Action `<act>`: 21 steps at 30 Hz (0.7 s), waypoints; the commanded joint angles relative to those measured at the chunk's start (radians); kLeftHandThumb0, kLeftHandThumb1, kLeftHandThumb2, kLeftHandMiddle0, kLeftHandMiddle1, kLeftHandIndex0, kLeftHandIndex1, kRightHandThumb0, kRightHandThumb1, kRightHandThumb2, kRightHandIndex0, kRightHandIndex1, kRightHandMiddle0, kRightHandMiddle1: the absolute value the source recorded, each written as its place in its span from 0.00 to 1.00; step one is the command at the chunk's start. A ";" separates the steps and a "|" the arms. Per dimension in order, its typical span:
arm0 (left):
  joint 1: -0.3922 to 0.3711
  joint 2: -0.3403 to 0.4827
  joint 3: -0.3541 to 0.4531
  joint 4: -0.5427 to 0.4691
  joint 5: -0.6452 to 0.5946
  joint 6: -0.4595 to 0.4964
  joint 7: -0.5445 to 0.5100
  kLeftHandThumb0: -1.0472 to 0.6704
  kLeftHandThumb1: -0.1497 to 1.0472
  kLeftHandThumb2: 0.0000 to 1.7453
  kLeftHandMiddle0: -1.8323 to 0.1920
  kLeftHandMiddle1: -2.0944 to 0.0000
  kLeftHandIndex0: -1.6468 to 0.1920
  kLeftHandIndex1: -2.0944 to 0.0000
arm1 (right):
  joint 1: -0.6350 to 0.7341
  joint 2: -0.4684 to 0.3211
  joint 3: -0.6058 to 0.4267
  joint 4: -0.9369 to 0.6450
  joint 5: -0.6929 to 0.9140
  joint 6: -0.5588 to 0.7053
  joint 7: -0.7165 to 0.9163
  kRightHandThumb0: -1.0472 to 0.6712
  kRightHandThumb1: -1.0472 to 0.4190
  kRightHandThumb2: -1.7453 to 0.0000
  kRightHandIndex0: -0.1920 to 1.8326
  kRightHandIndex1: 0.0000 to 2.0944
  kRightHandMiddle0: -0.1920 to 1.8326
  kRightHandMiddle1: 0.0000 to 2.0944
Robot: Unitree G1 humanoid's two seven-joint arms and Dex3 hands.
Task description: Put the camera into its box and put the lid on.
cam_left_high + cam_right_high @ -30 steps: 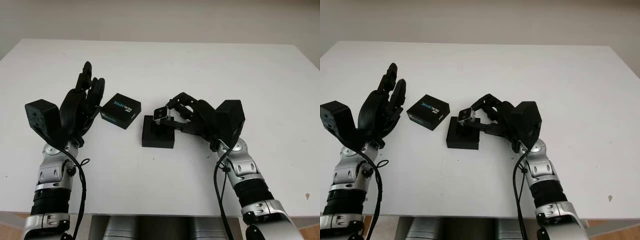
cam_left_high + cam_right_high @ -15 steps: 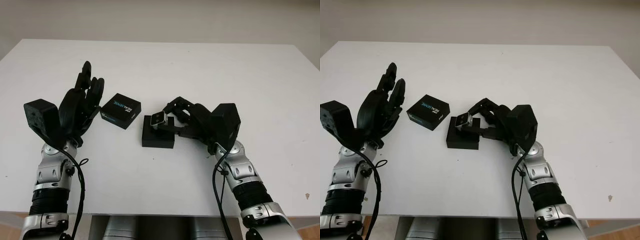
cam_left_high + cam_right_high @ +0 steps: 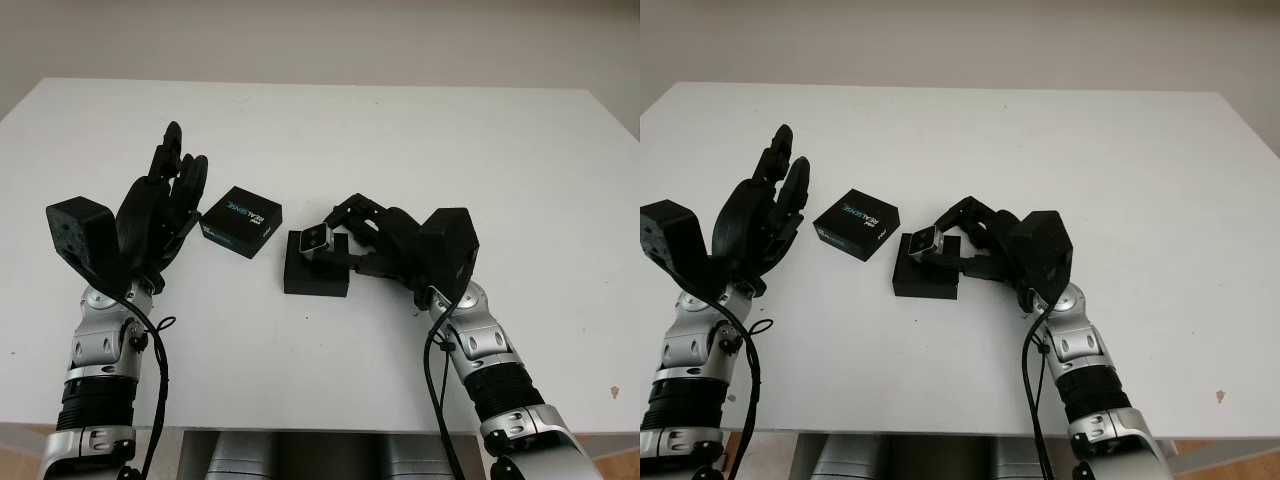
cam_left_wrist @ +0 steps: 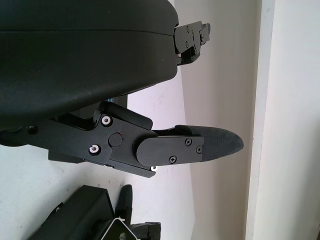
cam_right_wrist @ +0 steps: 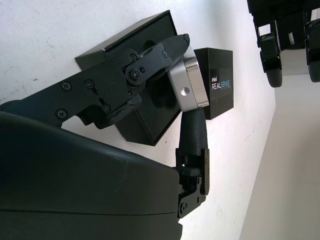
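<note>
A white table [image 3: 420,130] takes up most of the room in front of me, its far edge running straight across below a plain, pale beige wall [image 3: 320,40]. The top is matte and evenly lit (no hard shadows on it), with a small dark speck [image 3: 615,393] near its right front corner. Under the front edge, grey rounded shapes [image 3: 300,460] show.

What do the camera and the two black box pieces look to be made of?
Camera, held by the right hand over the box: brushed silver metal, probably aluminium, with a small screw in its side. Box: matte black, likely cardboard, sharp folded edges. Lid: the same matte black with printed lettering. Left hand open beside the lid.
</note>
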 commanded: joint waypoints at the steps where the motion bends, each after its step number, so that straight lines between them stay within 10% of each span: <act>1: 0.015 0.014 0.009 -0.019 -0.007 0.002 -0.002 0.21 1.00 0.24 1.00 1.00 1.00 0.99 | 0.007 0.008 0.009 -0.004 -0.004 -0.005 0.001 0.37 0.11 0.97 0.17 0.03 0.25 0.85; 21: 0.019 0.018 0.010 -0.033 -0.005 0.018 0.001 0.20 1.00 0.23 1.00 0.99 1.00 0.99 | 0.002 0.003 0.042 0.035 -0.058 -0.079 -0.010 0.36 0.12 0.97 0.19 0.03 0.26 0.84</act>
